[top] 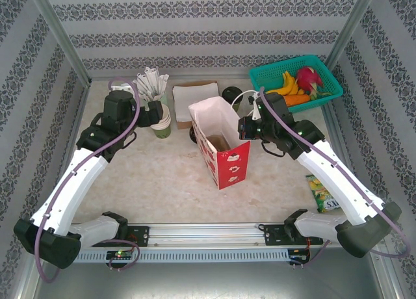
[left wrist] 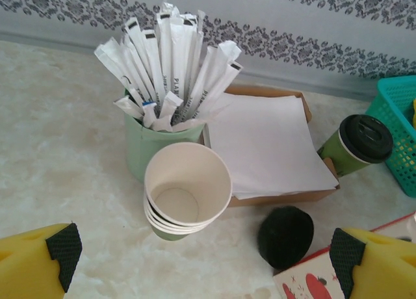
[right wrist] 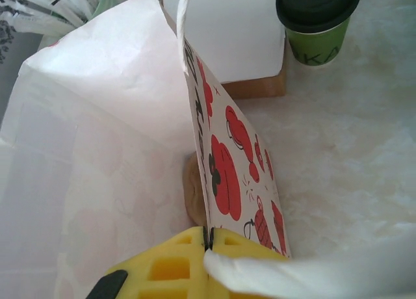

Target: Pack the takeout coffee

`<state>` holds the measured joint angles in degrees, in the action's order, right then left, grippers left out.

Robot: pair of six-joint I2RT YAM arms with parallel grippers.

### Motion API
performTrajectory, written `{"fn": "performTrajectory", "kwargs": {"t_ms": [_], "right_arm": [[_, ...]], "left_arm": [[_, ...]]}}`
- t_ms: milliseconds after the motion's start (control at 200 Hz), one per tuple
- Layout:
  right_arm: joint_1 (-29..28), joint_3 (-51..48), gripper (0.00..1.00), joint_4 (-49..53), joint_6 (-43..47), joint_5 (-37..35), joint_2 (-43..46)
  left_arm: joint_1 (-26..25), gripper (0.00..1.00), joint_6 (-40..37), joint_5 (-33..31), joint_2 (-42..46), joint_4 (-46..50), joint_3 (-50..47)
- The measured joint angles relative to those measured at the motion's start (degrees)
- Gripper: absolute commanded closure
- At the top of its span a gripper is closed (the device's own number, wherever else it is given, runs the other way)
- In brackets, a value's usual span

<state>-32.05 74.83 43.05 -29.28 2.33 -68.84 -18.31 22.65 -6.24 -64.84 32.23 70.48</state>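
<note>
The takeout coffee (left wrist: 357,143), a small green cup with a black lid (right wrist: 316,19), stands upright behind the bag (top: 232,95), beside the napkin box. The red-flowered paper bag (top: 221,146) stands open mid-table. My right gripper (right wrist: 209,237) is shut on the bag's right wall near its rim (top: 246,127). A brown cardboard piece (right wrist: 194,195) lies inside the bag. My left gripper (left wrist: 205,260) is open and hovers just short of a stack of lidless green cups (left wrist: 185,192), left of the bag (top: 154,114), holding nothing.
A loose black lid (left wrist: 285,236) lies by the bag's back corner. A green holder of wrapped straws (left wrist: 166,71) and a brown box of white napkins (left wrist: 266,143) stand behind the cups. A teal basket of fruit (top: 296,81) is back right; a snack packet (top: 323,194) lies front right.
</note>
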Motion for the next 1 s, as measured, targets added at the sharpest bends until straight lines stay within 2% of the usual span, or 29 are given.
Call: {"fn": "performTrajectory", "kwargs": {"t_ms": [540,999], "right_arm": [[-3.06,-0.61,1.00,-3.08,-4.70,-0.50,-2.78],[-9.44,-4.96,1.00,-10.32,-13.51,-8.13,-2.75]], "left_arm": [[0.02,0.00,0.15,9.14,-3.17,0.37,0.00],[0.02,0.00,1.03,10.80,-5.46,0.94,0.00]]}}
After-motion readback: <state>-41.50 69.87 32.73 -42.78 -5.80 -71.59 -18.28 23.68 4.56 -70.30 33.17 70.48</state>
